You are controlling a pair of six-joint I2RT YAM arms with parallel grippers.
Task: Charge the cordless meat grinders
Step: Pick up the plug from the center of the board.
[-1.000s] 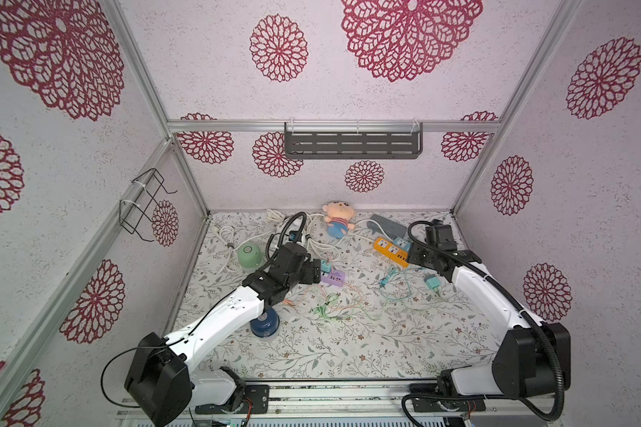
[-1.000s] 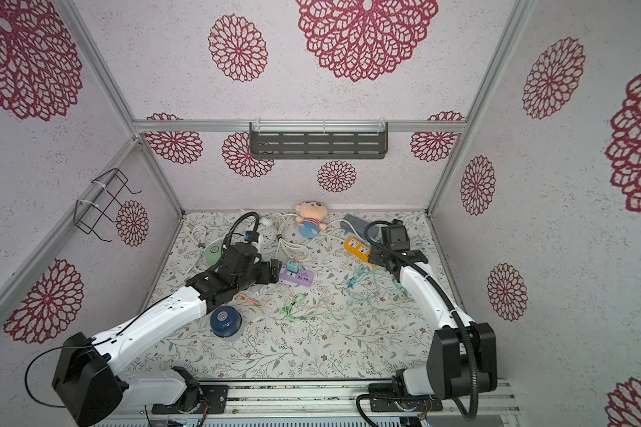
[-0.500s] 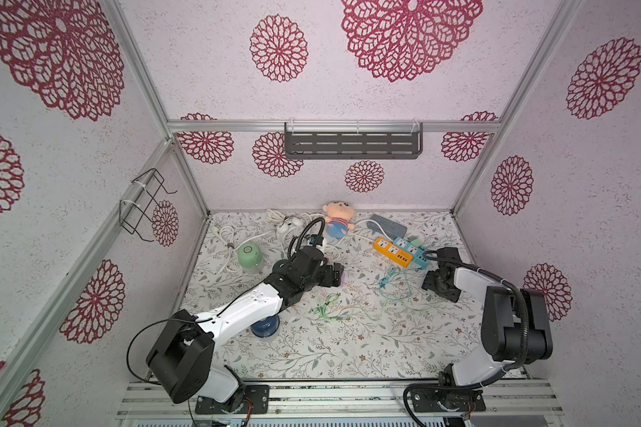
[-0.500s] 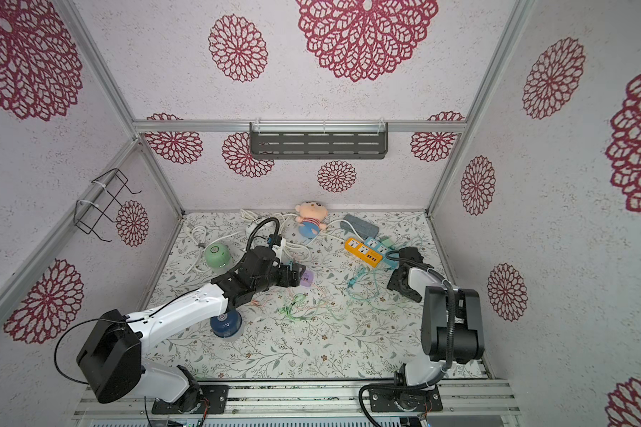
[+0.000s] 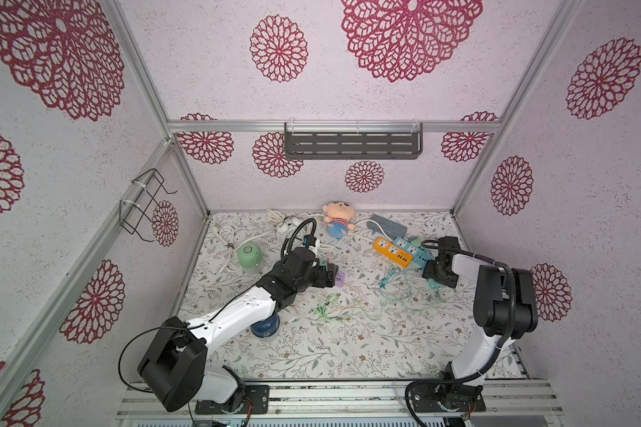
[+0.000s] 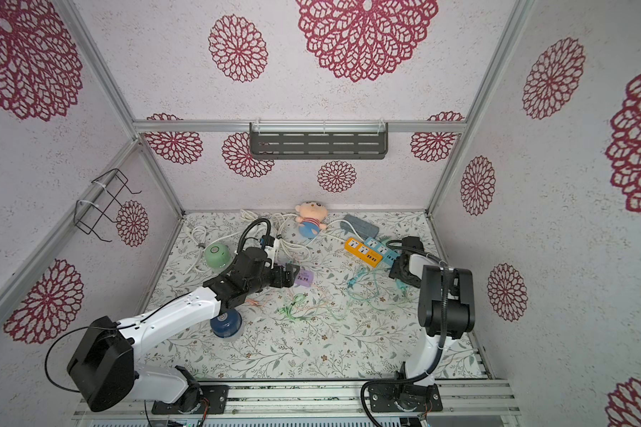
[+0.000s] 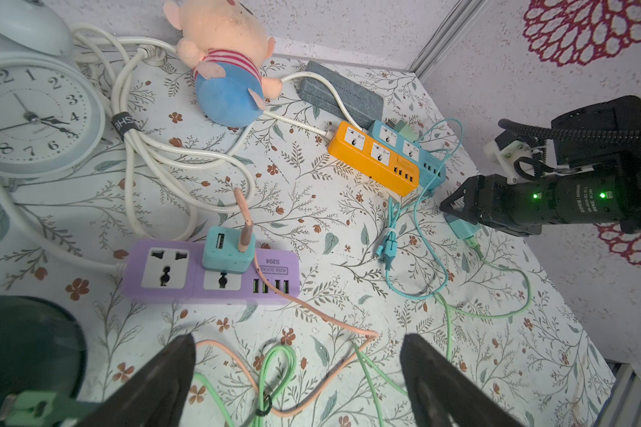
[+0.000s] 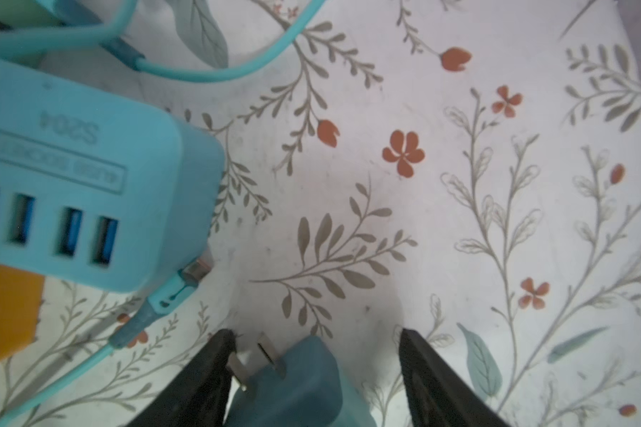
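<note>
Counter (image 5: 348, 351), with the purple power strip (image 7: 208, 273) as reference. The left hand (image 7: 297, 340) hovers just beside the strip, its fingers spread wide and empty. The right hand (image 8: 315, 332), well right of the strip, is spread around a teal plug adapter (image 8: 304, 388) that touches one finger only. The light green grinder (image 5: 250, 255) stands well left of the strip. The navy grinder (image 6: 225, 327) sits left of the strip and nearer the front, partly under the left arm. The dark green grinder (image 7: 26, 351) lies near the strip's corded end.
</note>
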